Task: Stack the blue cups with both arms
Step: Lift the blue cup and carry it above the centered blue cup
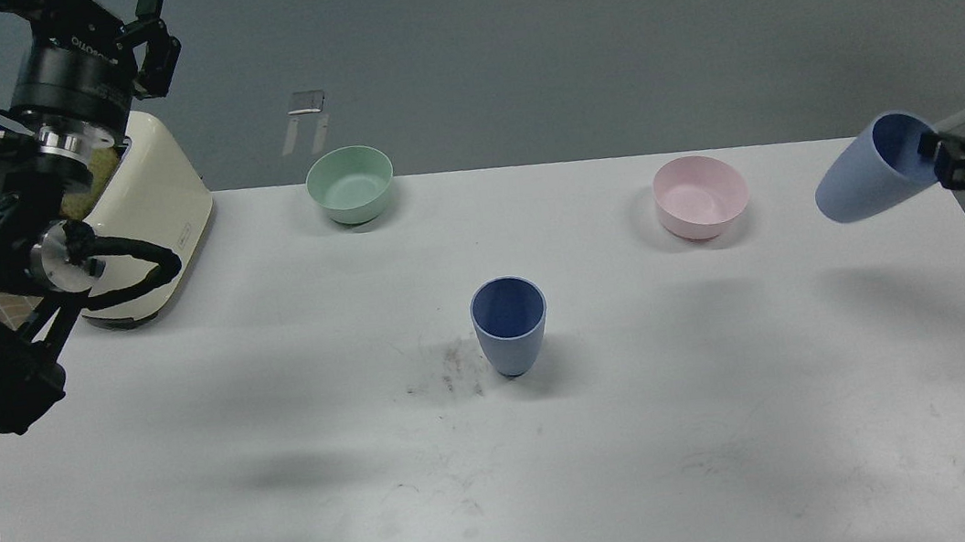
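Right gripper (pixel 938 155) clamped on tilted matte blue tumbler (pixel 871 173) rim, right edge | left gripper (pixel 140 32) jaws indistinct | second blue tumbler (pixel 509 326) upright mid-desk (pixel 292 515): judged light, rigid; grip rim.

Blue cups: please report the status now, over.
Right gripper shut on held blue cup, tilted, above table's right edge. Left gripper raised, empty, near cream appliance. Second blue cup upright mid-table. Path between cups clear; pink bowl behind it.

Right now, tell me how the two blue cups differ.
The centre cup stands upright on the table; the right cup is in the air, tilted on its side. The centre cup is free; the right cup is gripped at its rim by the right end effector. Both share colour and tapered shape.
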You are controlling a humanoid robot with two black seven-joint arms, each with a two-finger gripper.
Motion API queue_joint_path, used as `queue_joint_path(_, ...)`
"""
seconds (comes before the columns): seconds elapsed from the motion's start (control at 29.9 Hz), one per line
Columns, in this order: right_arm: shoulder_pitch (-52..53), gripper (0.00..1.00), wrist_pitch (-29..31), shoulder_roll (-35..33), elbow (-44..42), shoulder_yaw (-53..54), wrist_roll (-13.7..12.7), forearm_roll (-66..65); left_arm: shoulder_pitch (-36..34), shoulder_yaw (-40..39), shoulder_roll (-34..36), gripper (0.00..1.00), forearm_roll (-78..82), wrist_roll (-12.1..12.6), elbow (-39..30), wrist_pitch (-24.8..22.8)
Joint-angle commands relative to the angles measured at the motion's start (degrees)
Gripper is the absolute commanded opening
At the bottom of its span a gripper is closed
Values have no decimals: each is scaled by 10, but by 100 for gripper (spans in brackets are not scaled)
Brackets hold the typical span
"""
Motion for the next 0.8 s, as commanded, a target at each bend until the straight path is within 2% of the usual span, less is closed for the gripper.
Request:
queue_joint_path(0.0, 99, 0, 0, 18, 21, -27, -38, 4, -3, 0, -3, 98, 0, 0, 2, 1)
queue_joint_path(0.2, 200, 0, 0, 73, 71, -160, -46, 4, -3, -1, -3, 98, -6, 0, 2, 1)
queue_joint_path(0.37, 226, 0, 0, 137, 75, -228, -48, 4, -4, 0, -3, 98, -9, 0, 2, 0)
queue_joint_path(0.47, 236, 0, 0, 171, 74, -274, -66, 3, -4, 0, -3, 98, -9, 0, 2, 0)
queue_joint_path(0.57, 248, 0, 0, 179, 72, -311, -75, 2, -4, -1, -2, 98, -9, 0, 2, -2)
queue_joint_path(0.77, 274, 0, 0, 187, 72, -373, -76, 3, -4, 0, -2, 98, -9, 0, 2, -4)
